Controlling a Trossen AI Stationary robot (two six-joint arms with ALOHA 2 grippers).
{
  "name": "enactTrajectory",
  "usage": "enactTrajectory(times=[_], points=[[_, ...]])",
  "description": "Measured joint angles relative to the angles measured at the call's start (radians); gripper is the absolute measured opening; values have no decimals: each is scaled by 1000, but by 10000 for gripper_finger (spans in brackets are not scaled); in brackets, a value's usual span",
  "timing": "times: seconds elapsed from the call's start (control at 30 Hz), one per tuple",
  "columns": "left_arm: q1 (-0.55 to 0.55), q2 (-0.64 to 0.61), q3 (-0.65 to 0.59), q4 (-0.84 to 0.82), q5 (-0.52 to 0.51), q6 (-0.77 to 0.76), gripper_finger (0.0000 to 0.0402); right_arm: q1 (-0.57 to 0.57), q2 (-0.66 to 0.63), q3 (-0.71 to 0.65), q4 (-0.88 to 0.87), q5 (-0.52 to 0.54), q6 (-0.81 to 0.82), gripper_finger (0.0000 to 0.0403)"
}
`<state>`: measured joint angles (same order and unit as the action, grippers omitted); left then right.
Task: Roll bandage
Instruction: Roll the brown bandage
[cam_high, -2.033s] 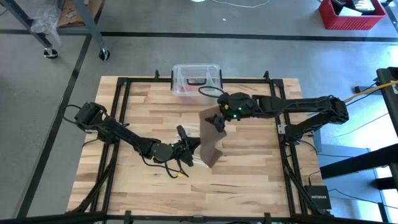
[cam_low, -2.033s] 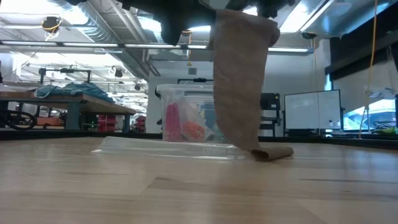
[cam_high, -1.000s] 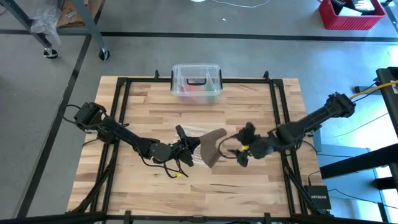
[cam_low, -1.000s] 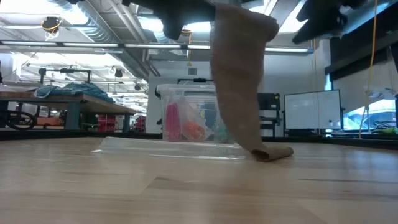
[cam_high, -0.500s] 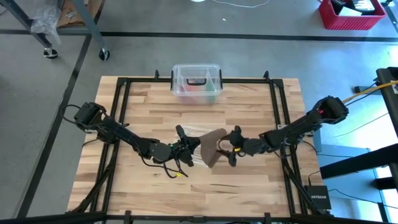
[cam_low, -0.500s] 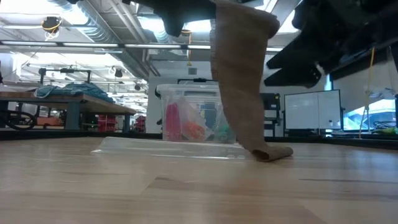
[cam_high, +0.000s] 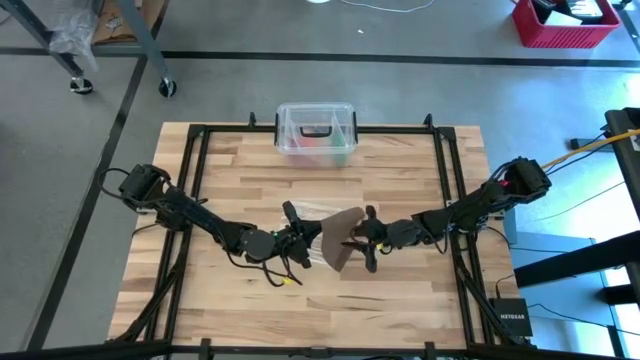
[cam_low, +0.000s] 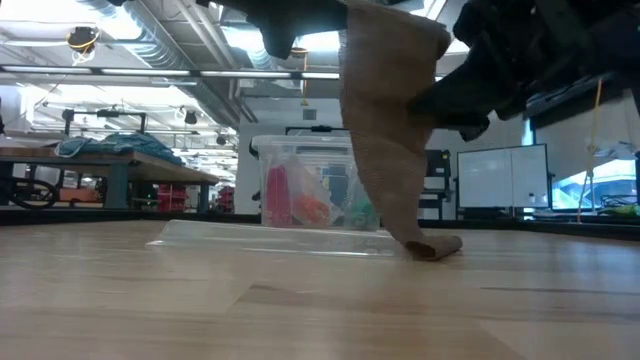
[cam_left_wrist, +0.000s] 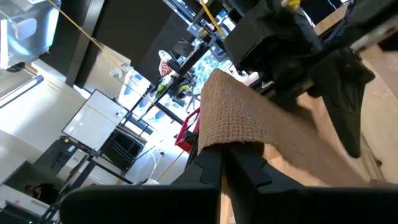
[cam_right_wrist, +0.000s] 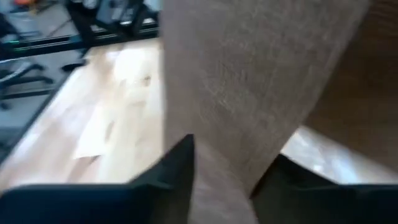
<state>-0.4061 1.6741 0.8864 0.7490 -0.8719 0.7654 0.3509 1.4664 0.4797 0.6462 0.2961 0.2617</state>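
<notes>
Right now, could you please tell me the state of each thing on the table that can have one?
bandage: unrolled, upper end lifted, hanging down, lower end lying on the table.
left hand: shut on the bandage's upper end.
right hand: fingers on either side of the hanging bandage, closing on it.
clear plastic box: at the table's far edge, black handle down, colourful items inside.

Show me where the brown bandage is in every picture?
High view: the bandage is mid-table, between both arms.
Low view: it hangs from above, centre, its end on the table.
Left wrist view: centre.
Right wrist view: fills the middle.
Shared landmark: the clear plastic box behind it.
</notes>
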Motion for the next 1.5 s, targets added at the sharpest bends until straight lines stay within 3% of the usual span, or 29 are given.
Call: enactTrajectory(times=[0.07, 0.13, 0.27, 0.4, 0.5, 0.6, 0.67, 0.8, 0.97, 1.13, 1.3, 1.5], points=[[0, 0, 0, -2, 0, 0, 0, 25, -11, 11, 3, -36, 1, 42], [0, 0, 0, -4, 0, 0, 0, 76, -22, 43, -2, -44, -35, 12], [0, 0, 0, -5, -1, 0, 0, 180, -59, 161, -129, 30, -91, 25], [0, 0, 0, -6, 0, 0, 0, 242, -104, 352, -401, 144, -192, 11], [0, 0, 0, -7, 10, 0, 0, 246, -123, 532, -659, 257, -281, 5], [0, 0, 0, -9, 25, -2, 0, 231, -124, 710, -876, 438, -376, 14], [0, 0, 0, -9, 31, -2, 0, 200, -123, 801, -942, 470, -436, 17], [-1, 0, 0, -15, 31, 0, 0, 97, -132, 911, -1018, 472, -491, 7], [-11, 0, 0, -15, 57, 14, 0, -78, -148, 930, -1084, 451, -506, 12], [-16, 0, 0, -14, 159, 22, 0, -260, -141, 930, -1150, 306, -411, 38], [-45, 1, 36, -39, 232, 82, 0, -378, -101, 929, -1291, 103, -287, 103], [-102, -32, 120, -206, 237, 87, 0, -381, -98, 934, -1477, 56, -235, 204]])
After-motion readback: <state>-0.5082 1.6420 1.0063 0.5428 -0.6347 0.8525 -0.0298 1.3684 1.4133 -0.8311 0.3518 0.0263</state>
